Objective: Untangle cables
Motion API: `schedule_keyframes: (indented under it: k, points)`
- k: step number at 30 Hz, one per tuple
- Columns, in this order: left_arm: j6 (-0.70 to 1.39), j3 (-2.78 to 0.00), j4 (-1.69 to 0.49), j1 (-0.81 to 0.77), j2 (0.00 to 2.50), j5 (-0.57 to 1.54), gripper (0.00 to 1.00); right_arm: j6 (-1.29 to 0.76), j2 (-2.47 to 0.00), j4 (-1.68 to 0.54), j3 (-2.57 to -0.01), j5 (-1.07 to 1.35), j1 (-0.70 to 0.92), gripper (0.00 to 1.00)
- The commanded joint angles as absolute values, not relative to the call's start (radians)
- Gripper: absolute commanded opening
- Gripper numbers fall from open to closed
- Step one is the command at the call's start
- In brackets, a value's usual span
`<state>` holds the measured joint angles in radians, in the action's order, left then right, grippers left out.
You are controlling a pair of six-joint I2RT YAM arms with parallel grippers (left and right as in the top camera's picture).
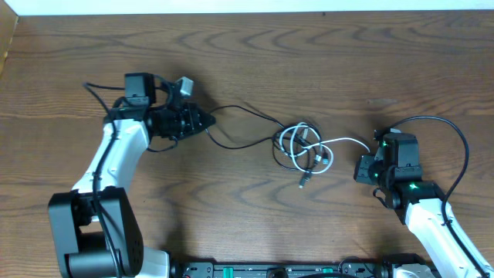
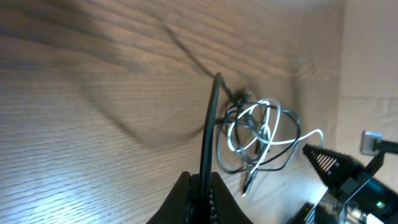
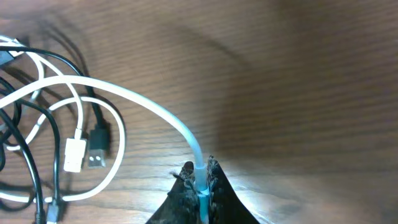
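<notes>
Wood-grain table (image 1: 231, 46) holds the knot (image 1: 302, 147), the left gripper (image 2: 200, 186) clamped on the black cable (image 2: 208, 124) left of the knot, the right gripper (image 3: 200, 177) pinching the white cable (image 3: 155, 112) opposite, seemingly to pull them apart

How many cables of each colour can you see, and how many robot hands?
White cable: 1
Black cables: 2
Robot hands: 2, the left hand and the right hand
Total: 5
</notes>
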<state>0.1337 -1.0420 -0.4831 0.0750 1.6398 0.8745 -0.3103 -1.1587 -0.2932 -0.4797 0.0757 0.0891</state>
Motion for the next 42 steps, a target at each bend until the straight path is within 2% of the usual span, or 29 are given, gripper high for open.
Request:
schedule_keyframes:
  k: [1,3,4,5,10,17,21,23,28,35,42]
  points:
    - [0.143,-1.047,-0.490,0.072,1.609,0.941,0.07,-0.279,-1.161,-0.211,-0.475,0.353,0.085,0.19]
    - [0.143,-1.047,-0.489,0.052,1.609,0.922,0.08,-0.242,-1.161,-0.142,-0.475,0.504,0.086,0.16]
    - [0.143,-1.047,-0.489,0.041,1.609,0.916,0.08,-0.242,-1.161,-0.104,-0.475,0.570,0.086,0.26]
    - [0.143,-1.047,-0.490,0.018,1.609,0.914,0.07,-0.242,-1.161,-0.044,-0.475,0.669,0.088,0.50]
    - [0.143,-1.047,-0.489,-0.130,1.609,0.910,0.07,-0.241,-1.164,0.062,-0.475,0.698,0.122,0.61]
    - [0.143,-1.047,-0.490,-0.343,1.610,0.718,0.07,-0.258,-1.248,0.080,-0.475,0.620,0.186,0.60]
    - [0.144,-1.047,-0.495,-0.437,1.610,0.550,0.07,-0.292,-1.338,0.182,-0.475,0.619,0.256,0.61]
    - [0.144,-1.047,-0.506,-0.454,1.610,0.531,0.08,-0.293,-1.369,0.228,-0.475,0.615,0.276,0.59]
    - [0.144,-1.047,-0.554,-0.461,1.610,0.457,0.07,-0.466,-1.471,0.334,-0.475,0.479,0.317,0.58]
    - [0.218,-1.047,-0.621,-0.461,1.610,0.207,0.08,-0.696,-1.602,0.599,-0.475,0.465,0.376,0.59]
    - [0.242,-1.047,-0.625,-0.462,1.610,0.190,0.07,-0.846,-1.712,0.700,-0.475,0.319,0.439,0.60]
